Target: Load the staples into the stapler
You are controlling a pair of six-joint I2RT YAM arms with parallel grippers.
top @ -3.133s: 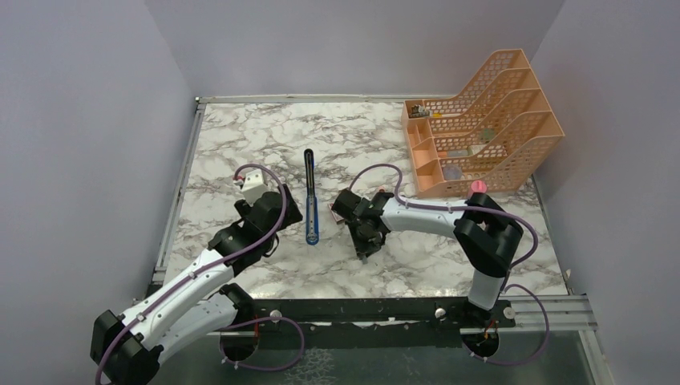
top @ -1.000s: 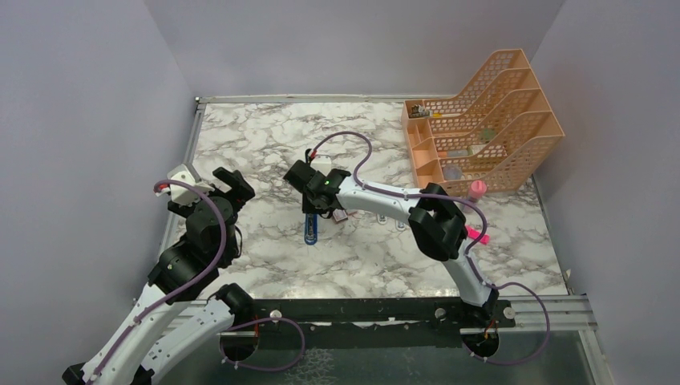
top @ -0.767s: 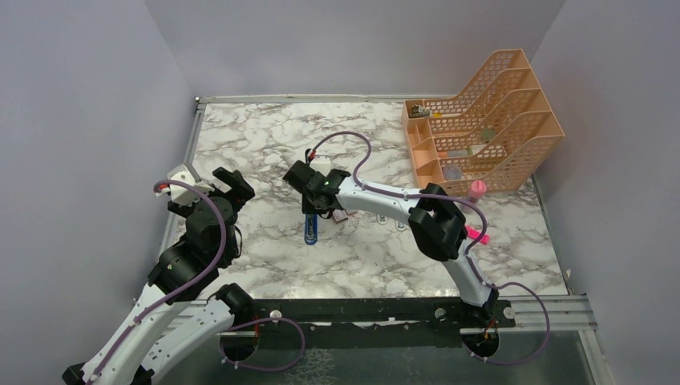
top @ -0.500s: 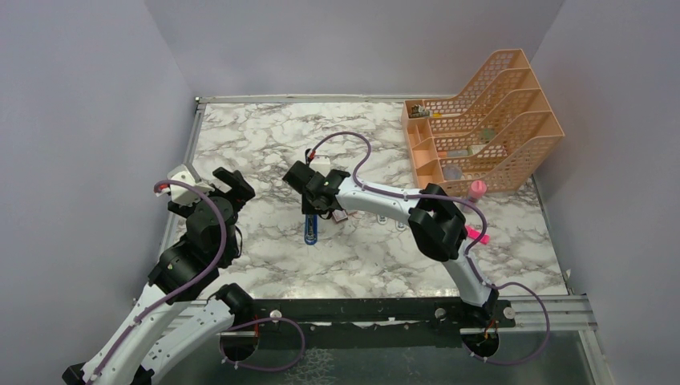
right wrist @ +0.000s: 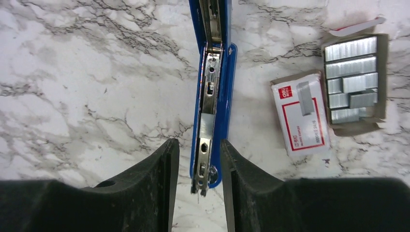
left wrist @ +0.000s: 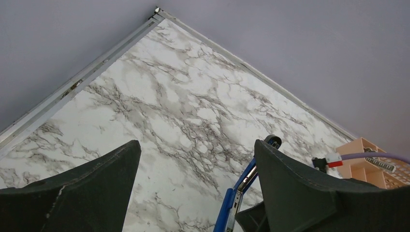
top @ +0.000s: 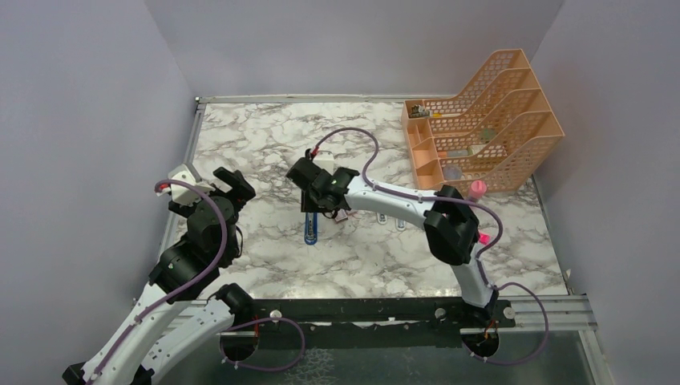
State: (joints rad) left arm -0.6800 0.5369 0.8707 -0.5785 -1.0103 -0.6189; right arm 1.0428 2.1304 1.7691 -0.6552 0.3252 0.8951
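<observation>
Our right tool (right wrist: 198,147) hangs narrowly parted over one end of the open stapler (right wrist: 212,96), pinching nothing, the staples (right wrist: 351,79) just right of it; our left tool (left wrist: 196,145) sits spread wide to its left. We could skew the channel if a finger catches its blue wall.

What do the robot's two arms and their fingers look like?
The left arm and the right arm both have white links between chunky black joints. A purple cable loops along each, ending in a small red plug. The fingers are matte black, broad and wedge-shaped, lightly scuffed.
</observation>
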